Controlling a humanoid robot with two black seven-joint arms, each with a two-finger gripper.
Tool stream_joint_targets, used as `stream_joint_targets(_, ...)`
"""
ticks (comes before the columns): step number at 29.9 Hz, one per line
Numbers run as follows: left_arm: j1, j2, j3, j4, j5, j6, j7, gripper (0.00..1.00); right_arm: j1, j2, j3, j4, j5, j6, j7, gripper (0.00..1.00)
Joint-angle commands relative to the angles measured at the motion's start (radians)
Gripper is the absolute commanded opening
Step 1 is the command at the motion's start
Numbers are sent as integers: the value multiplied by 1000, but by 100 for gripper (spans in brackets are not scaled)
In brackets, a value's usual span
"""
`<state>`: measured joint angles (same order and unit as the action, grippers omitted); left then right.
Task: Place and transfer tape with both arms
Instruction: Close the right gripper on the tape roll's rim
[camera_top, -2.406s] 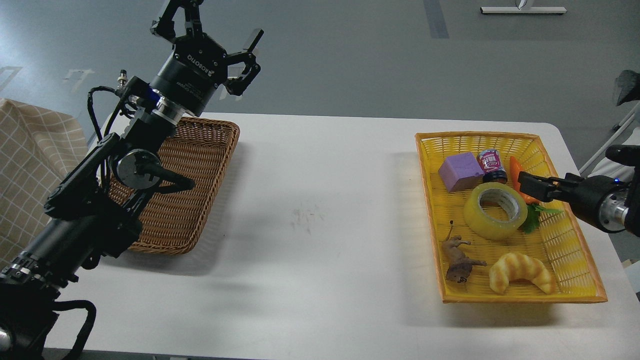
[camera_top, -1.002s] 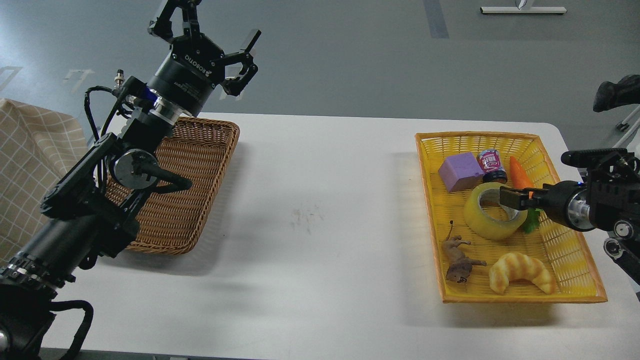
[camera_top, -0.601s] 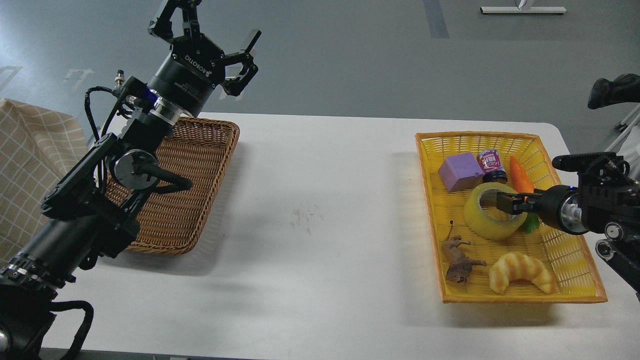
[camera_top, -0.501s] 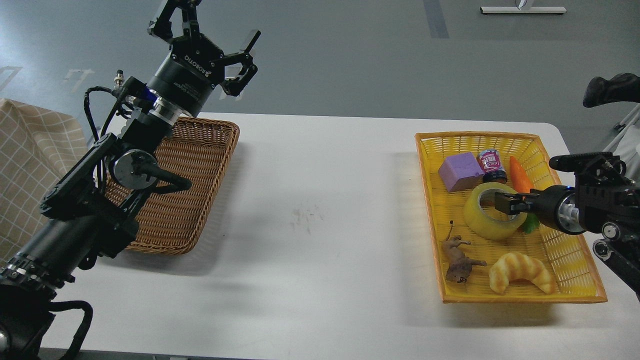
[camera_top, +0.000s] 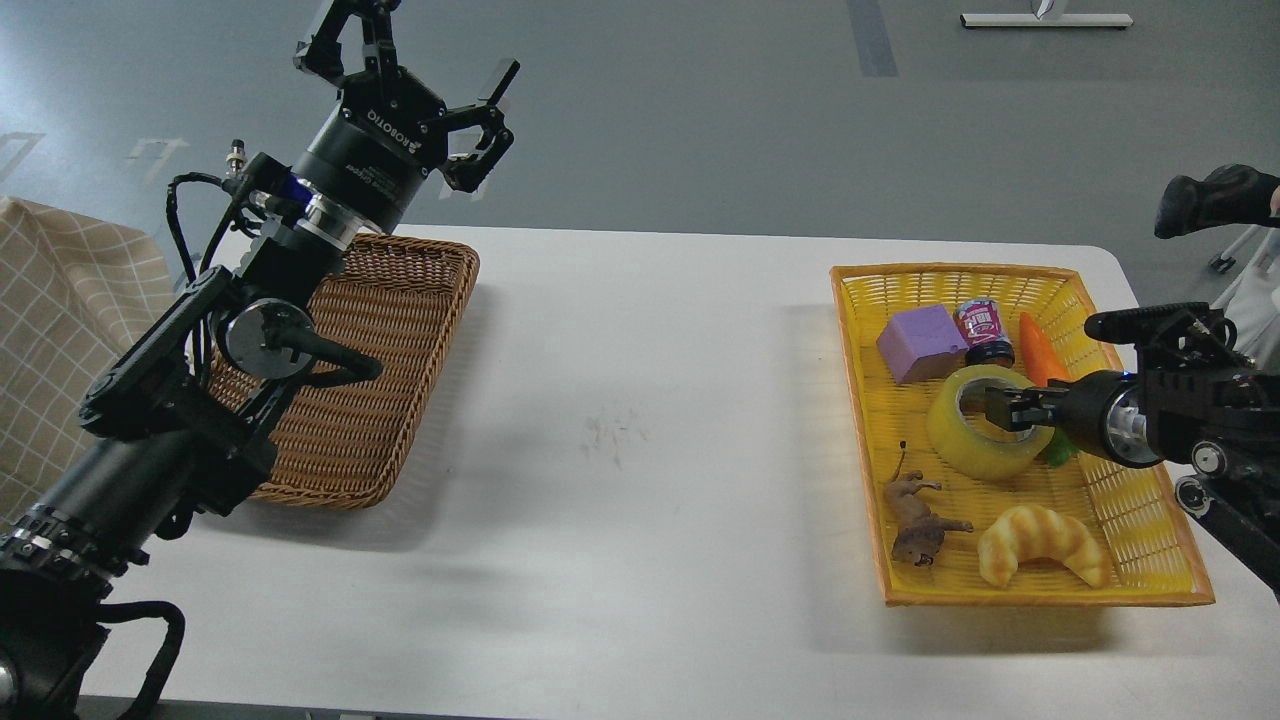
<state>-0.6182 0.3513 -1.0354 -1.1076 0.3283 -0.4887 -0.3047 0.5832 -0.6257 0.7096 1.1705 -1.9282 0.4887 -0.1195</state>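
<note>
1. Looking down from our head, we found the tape (camera_top: 988, 422) lying flat, core hole upward, in the middle of the yellow basket (camera_top: 1150, 560) at the right of the white table (camera_top: 640, 400)

2. Close neighbours hemmed it in: the purple block (camera_top: 920, 342) and the small jar (camera_top: 983, 332) just behind it, the carrot (camera_top: 1040, 352) at its far right, the toy animal (camera_top: 918, 520) and the croissant (camera_top: 1042, 542) in front

3. Our right gripper (camera_top: 1005, 410) reached in low from the right, its tip over the roll's right wall and core opening; it was too dark and end-on for us to tell whether its fingers were spread or closed, or whether they touched the roll

4. Our left gripper (camera_top: 405, 65) was raised high above the wicker basket (camera_top: 380, 400), fingers spread wide and holding nothing

5. We judged the roll light for its bulk and stiff, since the cardboard core should resist squeezing; nothing about it looked fragile

6. Its glossy outer wrap looked slick to us, so a pinch across the full outside seemed likely to slide

7. We thought the best hold was across the ring wall, one finger inside the core and one outside, on the right side nearest our gripper

8. Such a hold would leave the opposite wall free for our left gripper at the handover, we reckoned
</note>
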Motion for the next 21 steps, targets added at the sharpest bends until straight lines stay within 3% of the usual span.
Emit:
stream_joint_targets(1,-1,0,0,0,0,0,-1,98,1,3,-13,0,0,0,0,67)
stream_joint_targets(10,-1,0,0,0,0,0,-1,98,0,14,-16,-43,2,0,0,61)
stream_joint_targets(18,-1,0,0,0,0,0,1,98,0,17,-16,-48,6,0,0,40)
stream_joint_targets(21,-1,0,0,0,-2,0,1,98,1,23,-16,-63,8,0,0,28)
